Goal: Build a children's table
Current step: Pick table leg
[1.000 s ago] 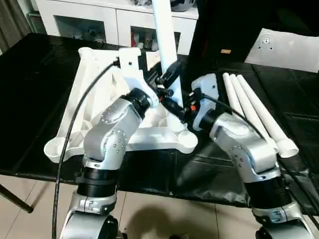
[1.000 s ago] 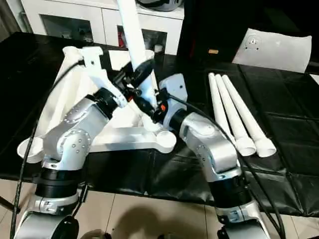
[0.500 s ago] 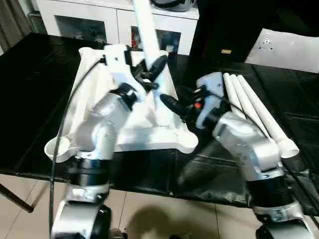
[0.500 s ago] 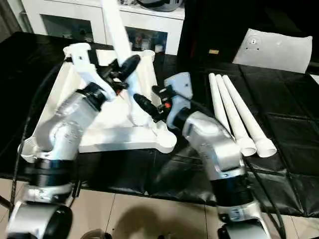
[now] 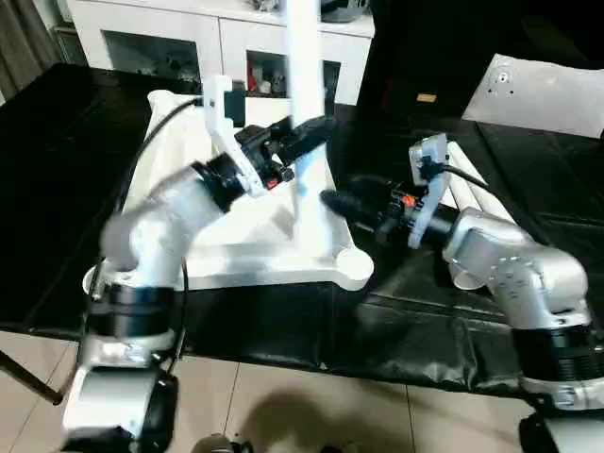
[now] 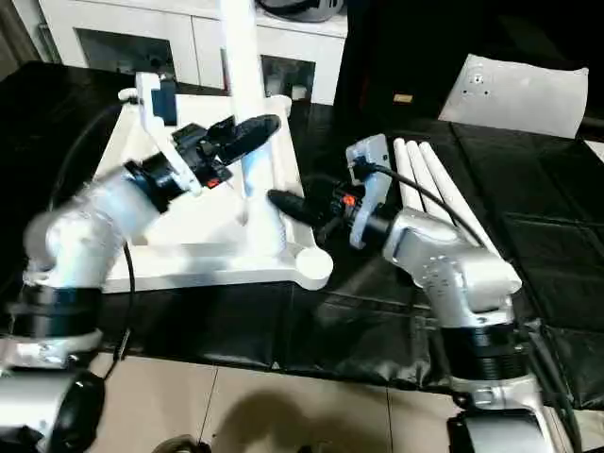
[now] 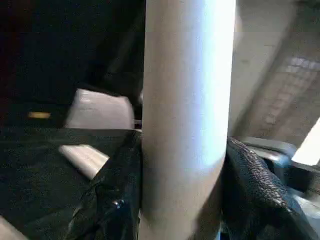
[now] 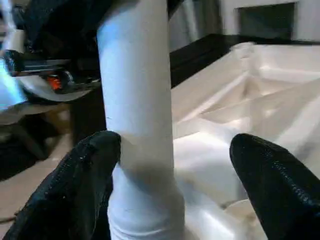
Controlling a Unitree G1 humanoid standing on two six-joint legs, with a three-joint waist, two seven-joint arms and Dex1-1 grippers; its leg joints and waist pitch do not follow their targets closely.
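The children's table is in parts: its white tabletop [image 5: 179, 170] lies ribbed underside up on the black table. One white leg [image 5: 304, 57] is held upright above it, next to the round near right corner socket [image 5: 353, 263]. My left gripper [image 5: 304, 137] is shut on this leg at mid height, and both fingers [image 7: 115, 195] press its sides. My right gripper [image 5: 340, 195] is open low beside the leg, with its fingertips [image 8: 260, 165] spread wide around the leg's base. Three more legs [image 6: 427, 162] lie side by side to the right, partly hidden by my right arm.
A flat white sheet [image 5: 543, 87] lies at the table's far right. White glass-door cabinets [image 5: 170, 42] stand behind the table. The table's near edge runs just below the tabletop, with tiled floor beneath.
My right gripper has opened. The left gripper has kept its hold, and the leg is now more upright.
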